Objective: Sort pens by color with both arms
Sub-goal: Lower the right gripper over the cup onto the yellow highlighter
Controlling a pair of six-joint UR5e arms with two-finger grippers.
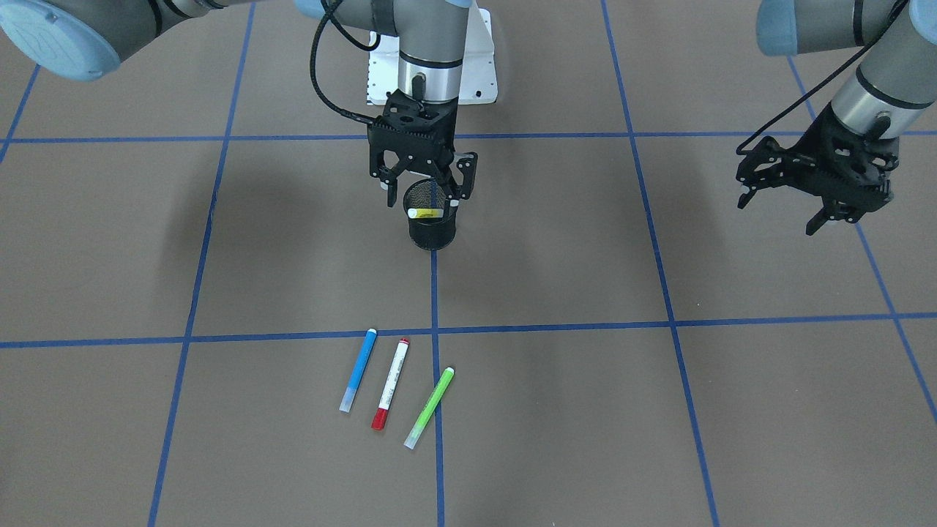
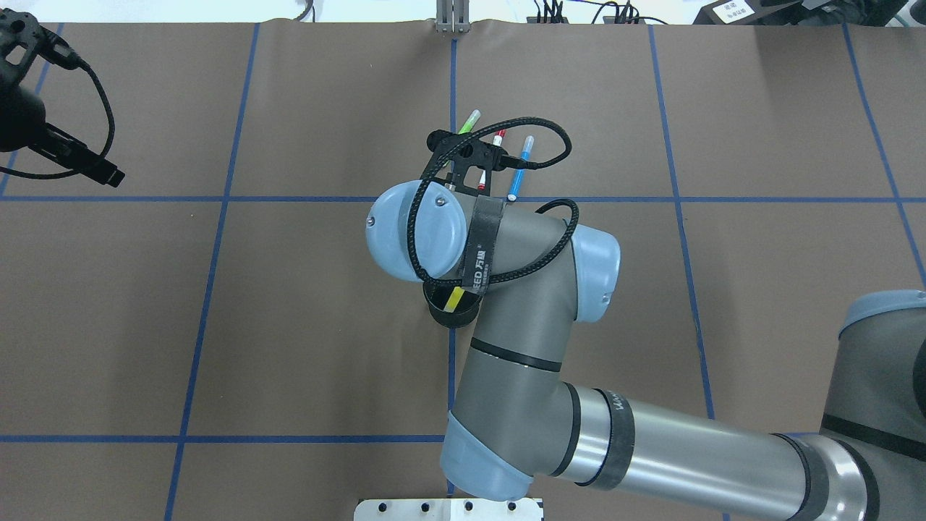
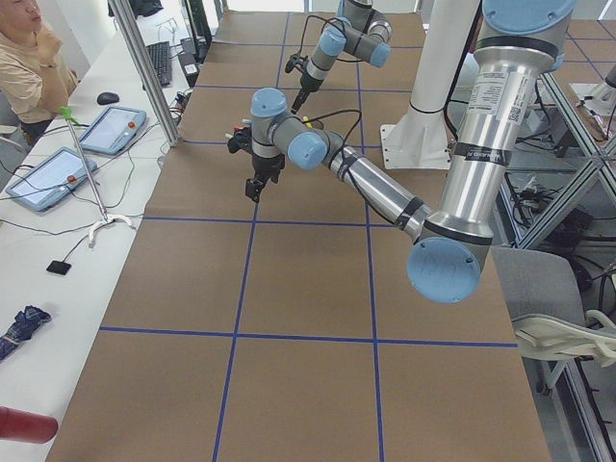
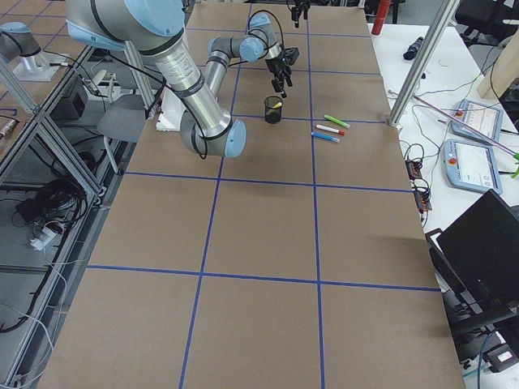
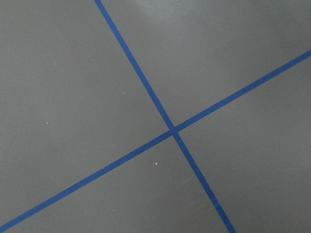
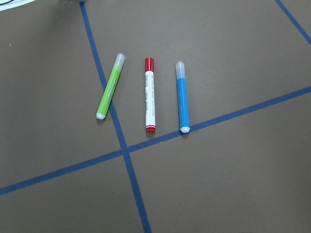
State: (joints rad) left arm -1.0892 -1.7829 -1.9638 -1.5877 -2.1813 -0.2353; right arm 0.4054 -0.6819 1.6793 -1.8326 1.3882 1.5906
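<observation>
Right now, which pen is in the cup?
The yellow pen sits inside the black mesh cup; the blue pen, red-ended pen and green pen lie on the table.

**Inside a robotics lab**

A robotics laboratory: the left arm [image 3: 375, 188] and right arm [image 4: 190, 81], jointed industrial machines, stand at a brown tabletop [image 3: 308, 279] gridded in blue tape [image 3: 289, 336]. Aluminium framing [image 3: 144, 67] flanks it. Control tablets [image 3: 111, 130] and a keyboard [image 3: 159, 63] sit on white side benches [image 3: 67, 308], loose cables [image 4: 49, 203] trail below, and a person [image 3: 29, 58] is at one bench.
</observation>
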